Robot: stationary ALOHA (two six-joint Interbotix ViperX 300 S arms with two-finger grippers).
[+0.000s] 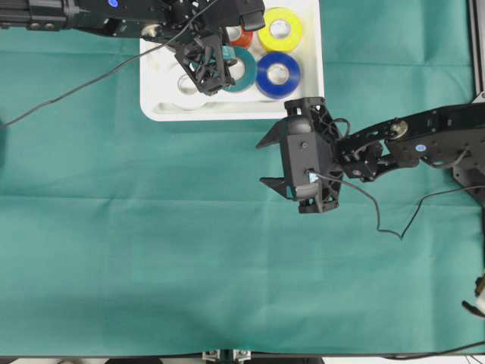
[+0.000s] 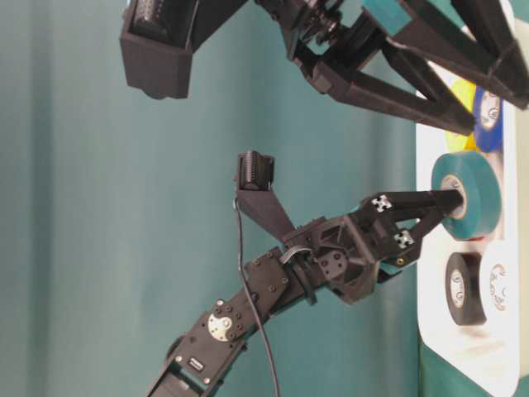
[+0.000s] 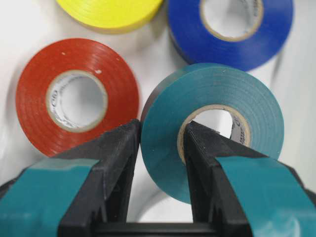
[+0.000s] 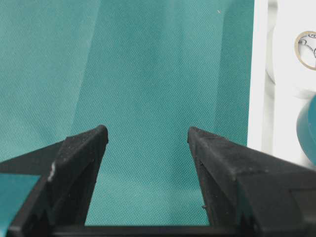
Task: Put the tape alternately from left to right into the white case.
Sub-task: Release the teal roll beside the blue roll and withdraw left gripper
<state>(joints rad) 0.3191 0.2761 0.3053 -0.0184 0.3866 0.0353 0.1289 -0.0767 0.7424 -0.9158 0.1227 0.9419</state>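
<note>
My left gripper (image 3: 162,128) is shut on the teal tape roll (image 3: 212,98), one finger outside the roll and one inside its pale core. It holds the roll tilted over the white case (image 1: 227,112), beside the blue roll (image 1: 277,74). Whether the roll touches the case floor I cannot tell. The yellow roll (image 1: 280,29) and orange-red roll (image 1: 241,36) lie flat at the case's far side. A black roll (image 2: 463,288) and a white roll (image 2: 500,285) lie in the case's left half. My right gripper (image 1: 260,163) hangs open over the cloth just in front of the case, nothing between its fingers (image 4: 84,148).
A green cloth (image 1: 151,243) covers the whole table. The case's raised rim (image 4: 256,74) stands just behind my right gripper. Black cables (image 1: 68,89) trail from both arms across the cloth.
</note>
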